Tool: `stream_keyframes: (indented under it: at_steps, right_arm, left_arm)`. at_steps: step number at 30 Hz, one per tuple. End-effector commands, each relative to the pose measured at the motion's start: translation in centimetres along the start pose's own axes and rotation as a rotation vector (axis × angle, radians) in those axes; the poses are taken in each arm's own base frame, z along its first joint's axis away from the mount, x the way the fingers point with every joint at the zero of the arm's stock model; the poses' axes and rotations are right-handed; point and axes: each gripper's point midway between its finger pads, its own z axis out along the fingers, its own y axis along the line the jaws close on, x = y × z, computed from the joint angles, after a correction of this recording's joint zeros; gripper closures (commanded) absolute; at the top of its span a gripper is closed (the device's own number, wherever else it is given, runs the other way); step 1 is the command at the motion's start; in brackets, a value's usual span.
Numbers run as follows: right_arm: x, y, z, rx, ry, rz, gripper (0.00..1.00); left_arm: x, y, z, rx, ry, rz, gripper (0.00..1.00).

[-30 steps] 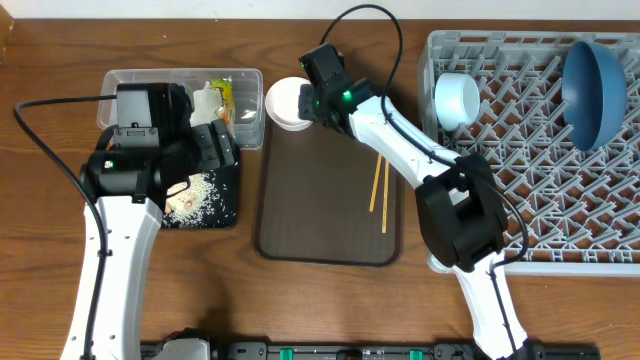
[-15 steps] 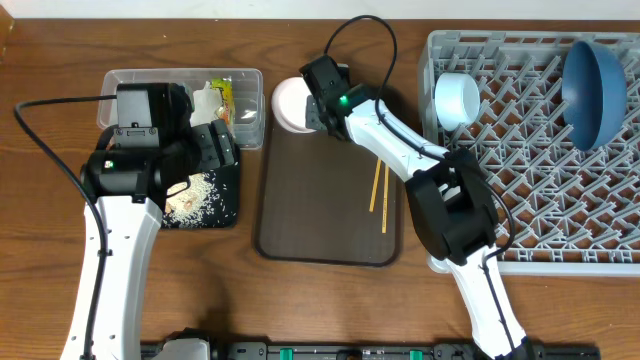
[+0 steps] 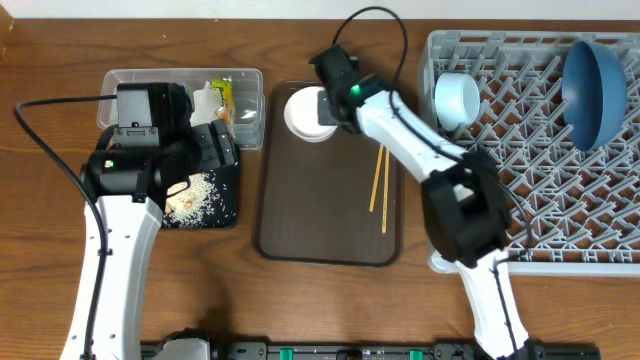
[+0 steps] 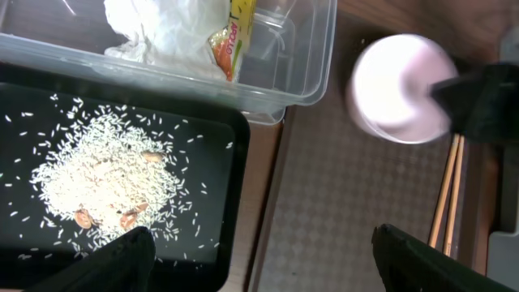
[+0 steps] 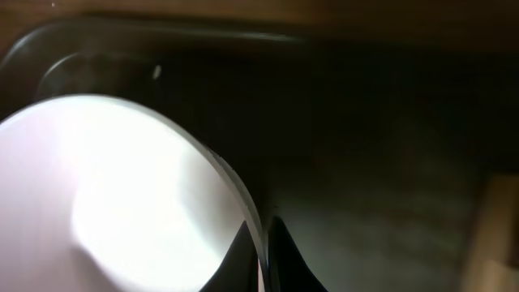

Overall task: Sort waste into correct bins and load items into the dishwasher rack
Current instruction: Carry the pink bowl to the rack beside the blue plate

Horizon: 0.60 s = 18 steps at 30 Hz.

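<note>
My right gripper (image 3: 328, 108) is shut on the rim of the small pinkish-white bowl (image 3: 306, 113), held over the far end of the brown tray (image 3: 327, 215). In the right wrist view the rim (image 5: 243, 212) sits pinched between my fingertips (image 5: 261, 251). The bowl also shows in the left wrist view (image 4: 397, 88). My left gripper (image 4: 259, 259) is open and empty above the black tray (image 3: 215, 195), which holds rice scraps (image 4: 101, 174). The clear box (image 3: 245, 120) holds tissue (image 4: 166, 28) and the yellow-green wrapper (image 4: 233, 40). Two chopsticks (image 3: 379, 188) lie on the brown tray.
The grey dishwasher rack (image 3: 540, 190) fills the right side. The light blue bowl (image 3: 456, 98) and the large dark blue bowl (image 3: 594, 90) stand in its far part.
My right gripper has carried the pinkish-white bowl from beside the clear box to the right, onto the area over the brown tray's far end. The left arm has not moved.
</note>
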Motion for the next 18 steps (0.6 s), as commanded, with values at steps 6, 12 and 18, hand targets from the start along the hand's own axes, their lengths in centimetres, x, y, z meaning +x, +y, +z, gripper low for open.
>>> stream_keyframes:
  at_steps: [6, 12, 18]
  right_arm:
    - [-6.6, -11.9, -19.7, 0.310, -0.271, 0.072, 0.99]
    - [-5.6, -23.0, -30.8, 0.677, -0.375, 0.167, 0.99]
    - [-2.4, -29.0, -32.3, 0.967, -0.212, 0.115, 0.99]
  left_arm:
    - [-0.5, 0.2, -0.2, -0.012, -0.011, 0.000, 0.12]
    - [-0.5, 0.2, -0.2, -0.012, -0.011, 0.000, 0.11]
    - [-0.5, 0.2, -0.2, -0.012, -0.011, 0.000, 0.12]
